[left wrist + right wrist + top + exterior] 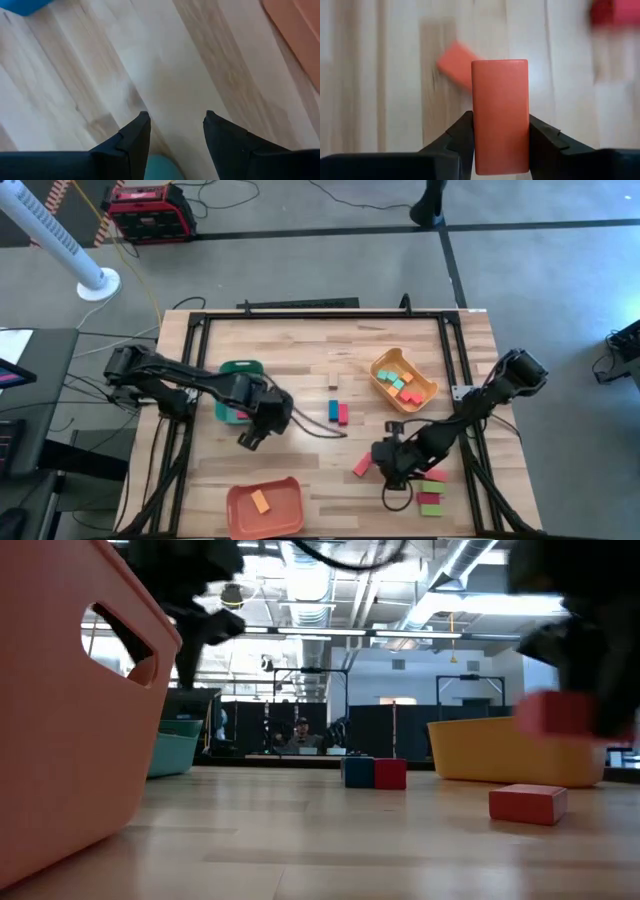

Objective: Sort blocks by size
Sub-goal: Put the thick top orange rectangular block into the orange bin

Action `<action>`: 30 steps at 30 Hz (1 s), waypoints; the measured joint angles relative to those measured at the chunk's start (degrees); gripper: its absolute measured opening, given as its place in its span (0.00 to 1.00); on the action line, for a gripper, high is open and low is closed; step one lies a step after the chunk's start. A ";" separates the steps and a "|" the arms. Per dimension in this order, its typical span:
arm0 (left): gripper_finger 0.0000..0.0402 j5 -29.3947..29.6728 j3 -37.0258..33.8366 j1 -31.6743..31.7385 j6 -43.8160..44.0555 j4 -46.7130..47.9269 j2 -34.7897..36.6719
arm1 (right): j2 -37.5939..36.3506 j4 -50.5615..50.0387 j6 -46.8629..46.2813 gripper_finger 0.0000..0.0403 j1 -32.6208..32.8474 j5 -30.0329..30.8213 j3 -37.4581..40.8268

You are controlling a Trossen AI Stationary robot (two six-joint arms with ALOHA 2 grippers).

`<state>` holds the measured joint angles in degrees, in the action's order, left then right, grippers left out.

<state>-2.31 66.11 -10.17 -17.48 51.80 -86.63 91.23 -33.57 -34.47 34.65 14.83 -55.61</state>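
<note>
My right gripper [392,460] is near the table's front right, shut on an orange-red bar block [500,110], which the low view [555,712] shows lifted off the table. Another red block [362,465] lies flat on the table just left of it. My left gripper [250,438] hovers open over bare wood in front of the green tray [240,370]. A small teal shape [161,169] shows far back between its fingers; I cannot tell what it is. A blue block [332,411] and a pink block [343,414] stand side by side at mid-table. My right gripper pinches the bar's two long sides [476,137] between its two fingers. The fingers lie along the bar, whose free end [500,67] sticks out past the fingertips. The fingers come from above, pointing down. The bar is lifted clear of the table.
The yellow-orange tray [428,392] at the back right holds several blocks. The salmon tray [285,520] at the front edge holds an orange block [261,501]. Pink and green blocks [432,500] lie at the front right. Black rails frame the table.
</note>
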 joint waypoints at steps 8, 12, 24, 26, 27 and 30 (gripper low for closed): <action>0.41 9.10 0.00 -9.32 9.73 4.21 7.53 | -0.01 18.19 20.49 0.41 -5.70 -0.04 -5.36; 0.41 12.97 0.00 -12.93 14.91 4.18 11.80 | -0.03 27.17 28.62 0.41 -8.06 -2.96 -6.06; 0.41 20.34 -4.99 -18.82 25.00 2.80 19.06 | 13.16 39.59 40.33 0.42 -12.30 -16.45 -15.47; 0.41 20.37 -6.42 -18.82 26.07 2.37 19.45 | 16.25 39.11 42.16 0.42 -12.53 -19.24 -19.03; 0.41 20.37 -7.06 -18.82 26.46 2.20 19.55 | 17.63 39.09 43.07 0.42 -12.75 -20.53 -20.88; 0.41 20.49 -8.65 -18.82 26.80 1.08 19.61 | 21.47 37.93 44.90 0.42 -13.14 -24.02 -26.13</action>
<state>18.18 57.46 -28.99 9.32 52.88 -67.02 112.70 4.36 10.44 21.51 -9.19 -81.75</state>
